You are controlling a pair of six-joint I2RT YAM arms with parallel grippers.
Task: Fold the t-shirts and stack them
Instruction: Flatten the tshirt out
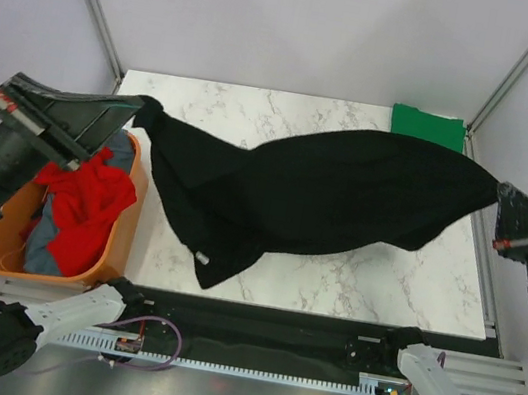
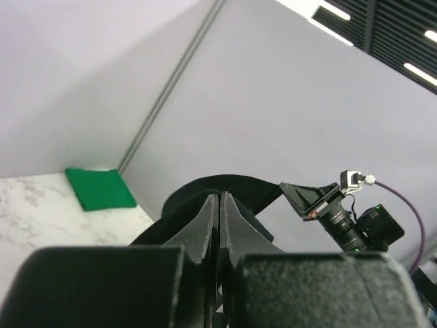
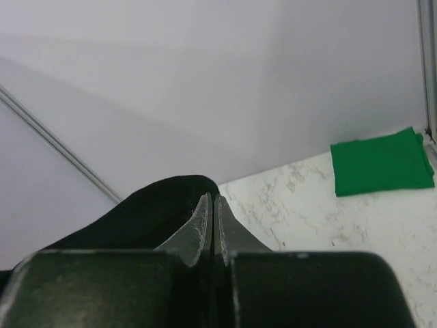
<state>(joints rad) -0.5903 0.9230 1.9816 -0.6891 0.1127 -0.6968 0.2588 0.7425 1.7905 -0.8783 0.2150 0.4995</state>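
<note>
The black t-shirt (image 1: 314, 201) hangs stretched above the marble table between both grippers. My left gripper (image 1: 140, 108) is shut on its left end, seen as black cloth (image 2: 235, 195) round the closed jaws (image 2: 220, 198). My right gripper (image 1: 500, 191) is shut on its right end, with black cloth (image 3: 147, 208) at the jaws (image 3: 213, 199). The green t-shirt (image 1: 428, 127) lies folded at the table's far right corner; it also shows in the left wrist view (image 2: 100, 189) and the right wrist view (image 3: 381, 162). The red t-shirt (image 1: 86, 203) and the grey one (image 1: 43, 257) lie crumpled in the tub.
The orange plastic tub (image 1: 119, 244) stands on the table's left end. The marble table (image 1: 402, 282) is bordered by grey walls and metal frame posts. The right arm's camera (image 2: 348, 222) shows in the left wrist view.
</note>
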